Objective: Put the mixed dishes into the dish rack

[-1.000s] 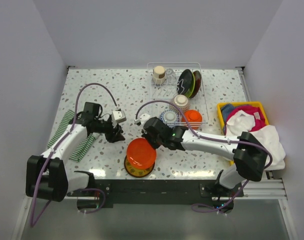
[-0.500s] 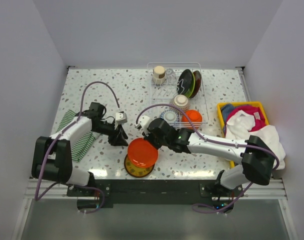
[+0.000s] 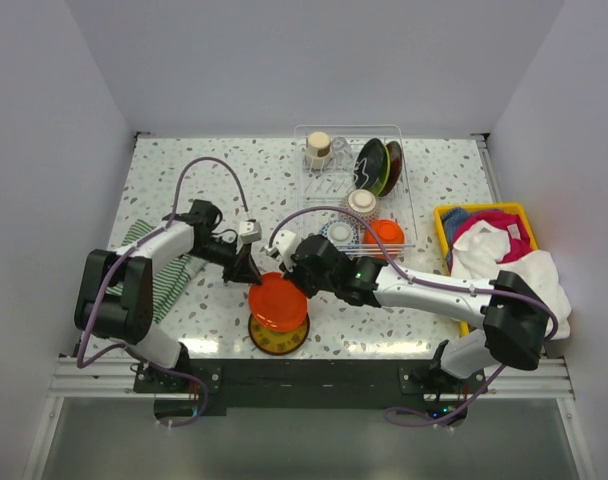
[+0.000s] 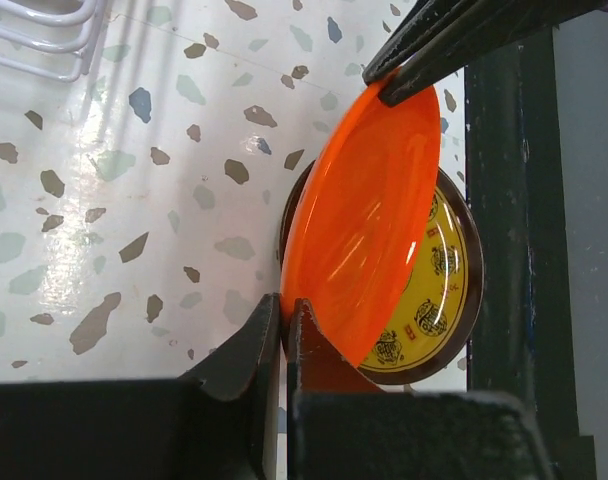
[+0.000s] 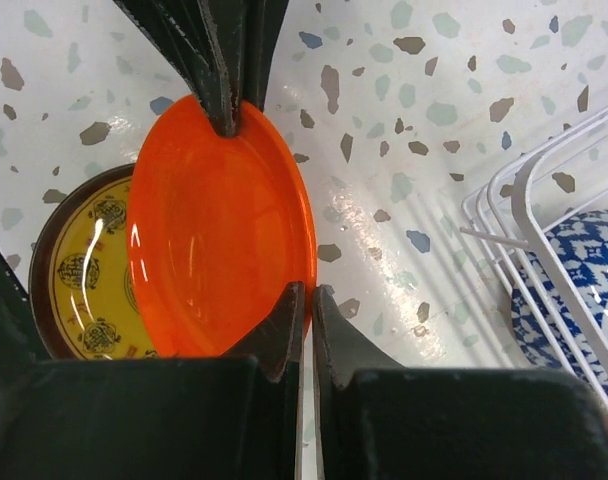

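Note:
An orange plate (image 3: 278, 301) hangs tilted just above a yellow gold-patterned plate with a dark rim (image 3: 279, 340) near the table's front edge. My left gripper (image 3: 252, 277) is shut on its left rim (image 4: 369, 220). Shut on the opposite rim (image 5: 214, 230) is my right gripper (image 3: 296, 283). The left wrist view shows the left gripper (image 4: 284, 310) pinching the edge, and the right gripper (image 5: 309, 295) does the same in its own view. The dish rack (image 3: 409, 215) stands behind, holding a beige cup (image 3: 318, 150), a black plate (image 3: 370, 165), a blue-white bowl (image 3: 339, 233) and an orange bowl (image 3: 387, 235).
A green-white striped cloth (image 3: 144, 265) lies at the left under my left arm. A yellow bin (image 3: 484, 240) of coloured cloths sits at the right, with a white cloth (image 3: 529, 275) spilling over it. The black rail runs along the front edge close to the plates.
My left arm has swung right to the orange plate and its jaws have closed on the rim. The right gripper has kept its hold while the plate shifted slightly left.

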